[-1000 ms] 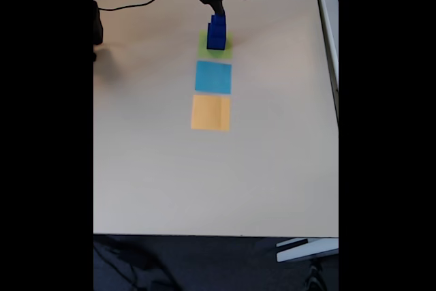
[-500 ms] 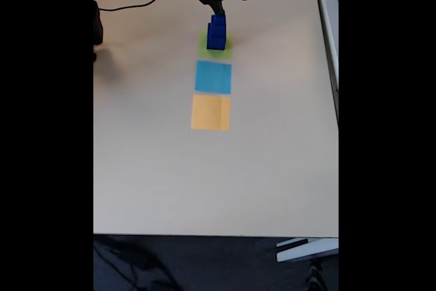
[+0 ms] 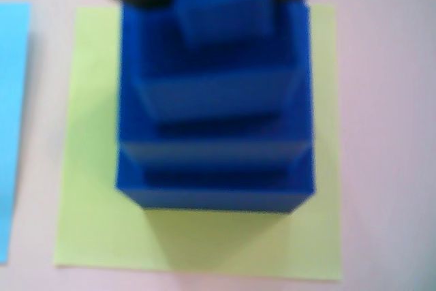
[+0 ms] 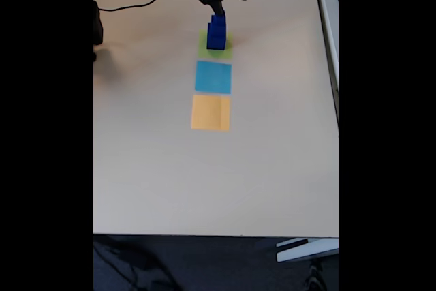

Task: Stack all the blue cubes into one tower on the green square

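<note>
blue cubes [image 3: 214, 141]: stacked in one tower, biggest at the base, smaller ones stepping up; wrist view shows four tiers, top one blurred. Also seen in fixed view [image 4: 216, 32] as one dark-blue column.
green square [image 3: 88, 209]: flat on the bench, tower sits on it, closer to its top edge in wrist view; lime margin shows left, right and below the base. In fixed view [image 4: 225, 51] it is the far patch of the row.
light-blue square [image 4: 213, 77]: just beside the green one, middle of the row; its edge shows at wrist view left [image 3: 12, 100].
orange square [image 4: 210, 112]: nearest patch in the fixed view, next to the light-blue one.
fingers [image 4: 219, 6]: directly above the tower top in fixed view, dark shapes flank the top cube in wrist view; they pinch it.
cable [image 4: 146, 1]: black, trails across the bench from the arm towards fixed view left.
bench [image 4: 204, 182]: beige, bare in front of the patches.
</note>
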Robot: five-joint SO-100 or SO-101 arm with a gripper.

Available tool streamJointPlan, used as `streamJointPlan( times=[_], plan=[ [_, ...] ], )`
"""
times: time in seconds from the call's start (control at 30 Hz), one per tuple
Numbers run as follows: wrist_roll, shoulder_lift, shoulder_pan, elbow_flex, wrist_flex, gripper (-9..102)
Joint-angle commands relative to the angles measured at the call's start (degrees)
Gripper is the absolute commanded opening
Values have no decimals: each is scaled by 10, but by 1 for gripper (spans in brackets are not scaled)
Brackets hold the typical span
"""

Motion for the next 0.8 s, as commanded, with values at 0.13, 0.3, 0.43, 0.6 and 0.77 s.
streamJointPlan(
  times=[0.13,0.3,0.43,0.6,0.77],
  plan=[
    [3,68,-5,-25,-6,4],
    [-3,68,-3,-29,-4,4],
    [-6,68,-1,-32,-4,4],
    [-10,65,0,-53,4,4],
    [-18,61,2,-83,10,4]
  ],
)
